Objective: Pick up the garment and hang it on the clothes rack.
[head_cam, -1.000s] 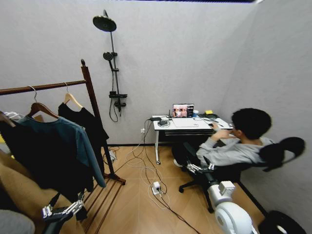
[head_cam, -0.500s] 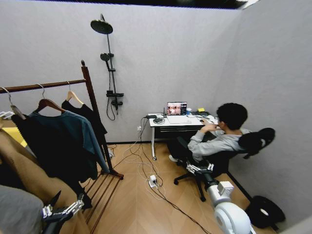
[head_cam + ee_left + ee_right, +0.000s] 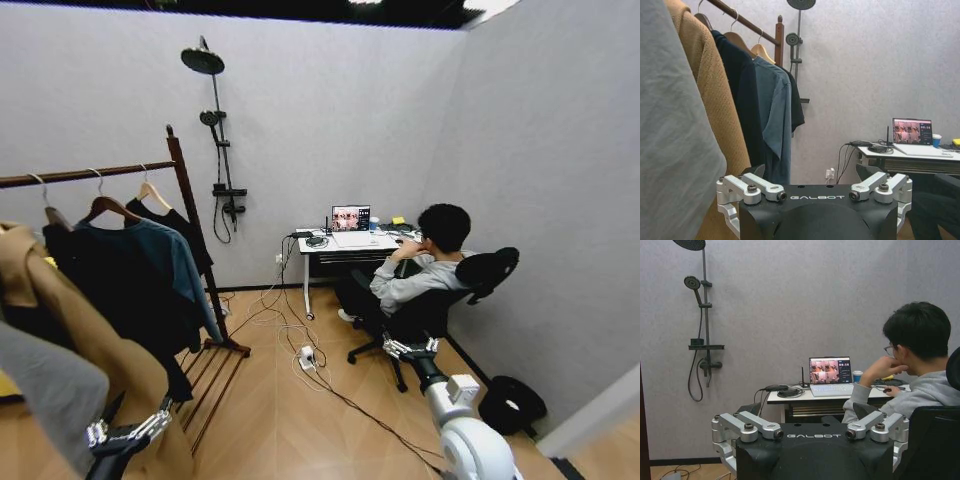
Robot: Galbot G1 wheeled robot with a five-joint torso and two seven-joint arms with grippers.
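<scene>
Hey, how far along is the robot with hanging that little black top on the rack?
Done, by the look of it: the garment hangs on its light wooden hanger from the bar of the clothes rack, next to the end post. In hand: nothing. The left pincer and right pincer are both open and empty, held low. Left to do: nothing visible.

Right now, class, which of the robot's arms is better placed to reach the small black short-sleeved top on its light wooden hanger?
Probably the left. The left gripper sits low beside the dark reddish-brown wooden clothes rack, where the small black short-sleeved top hangs. The right gripper is on the far side, towards the desk.
</scene>
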